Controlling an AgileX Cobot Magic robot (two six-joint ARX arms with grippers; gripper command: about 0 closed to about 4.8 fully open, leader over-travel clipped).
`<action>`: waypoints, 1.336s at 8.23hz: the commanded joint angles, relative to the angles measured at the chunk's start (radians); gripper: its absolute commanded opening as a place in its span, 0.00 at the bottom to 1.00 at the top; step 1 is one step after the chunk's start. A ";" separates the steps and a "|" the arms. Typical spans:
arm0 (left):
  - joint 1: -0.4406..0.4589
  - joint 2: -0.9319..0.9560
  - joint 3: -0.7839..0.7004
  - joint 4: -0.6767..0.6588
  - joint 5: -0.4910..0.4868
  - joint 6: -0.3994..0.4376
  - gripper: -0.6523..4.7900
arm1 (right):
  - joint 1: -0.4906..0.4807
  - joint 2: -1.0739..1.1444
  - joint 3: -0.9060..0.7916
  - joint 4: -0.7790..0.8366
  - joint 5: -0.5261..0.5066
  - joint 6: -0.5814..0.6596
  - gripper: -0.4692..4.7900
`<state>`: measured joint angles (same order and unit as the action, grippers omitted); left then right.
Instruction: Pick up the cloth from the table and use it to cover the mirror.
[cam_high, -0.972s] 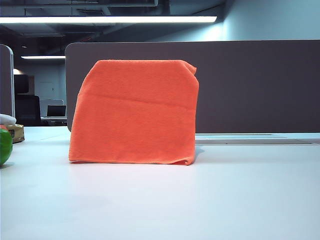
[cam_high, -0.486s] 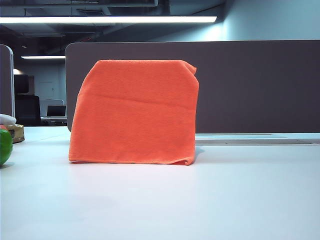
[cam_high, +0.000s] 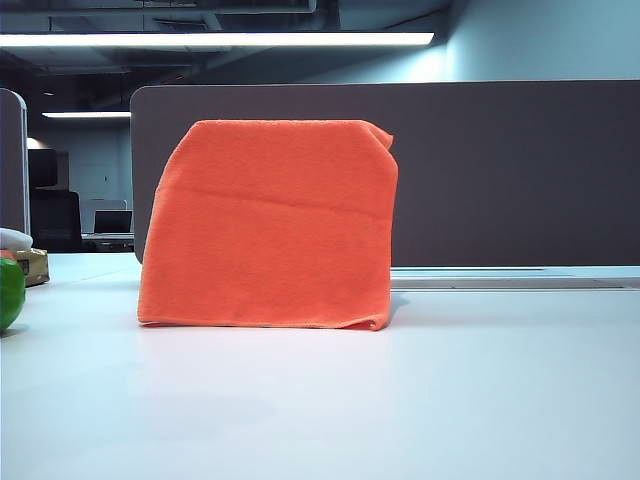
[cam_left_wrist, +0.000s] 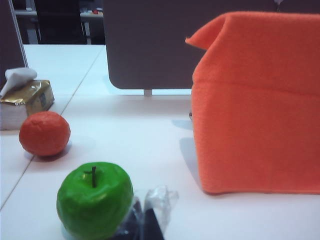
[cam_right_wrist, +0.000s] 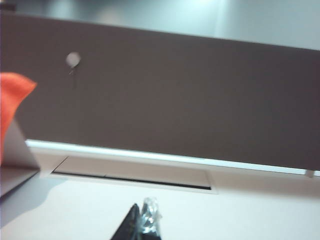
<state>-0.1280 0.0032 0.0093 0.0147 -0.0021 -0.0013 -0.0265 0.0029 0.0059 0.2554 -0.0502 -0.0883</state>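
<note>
Cloth (cam_high: 268, 225) hasn't shifted, fully draping mirror; left gripper (cam_left_wrist: 142, 225) and right gripper (cam_right_wrist: 140, 225) closed, empty, beside it. Looks done.

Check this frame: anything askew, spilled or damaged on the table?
Nothing spilled or damaged. The bright orange fuzzy cloth drapes down to the white table; only its upper corner juts out slightly. The green apple and orange fruit sit upright. Left gripper and right gripper are shut, empty.

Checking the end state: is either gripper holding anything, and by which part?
Nothing. Left gripper and right gripper are shut and empty; the cloth hangs draped, untouched.
</note>
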 joint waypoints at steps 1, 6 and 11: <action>0.000 0.000 0.002 0.047 -0.002 -0.007 0.11 | -0.034 -0.001 -0.001 0.002 -0.109 0.043 0.08; 0.000 0.000 0.002 0.047 -0.061 -0.018 0.11 | 0.243 -0.001 -0.001 -0.159 0.314 -0.024 0.08; 0.000 0.000 0.001 0.047 -0.047 0.001 0.11 | 0.070 -0.001 -0.001 -0.146 0.073 -0.008 0.08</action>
<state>-0.1272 0.0032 0.0093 0.0483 -0.0418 -0.0154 0.0429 0.0029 0.0055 0.0910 0.0257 -0.0986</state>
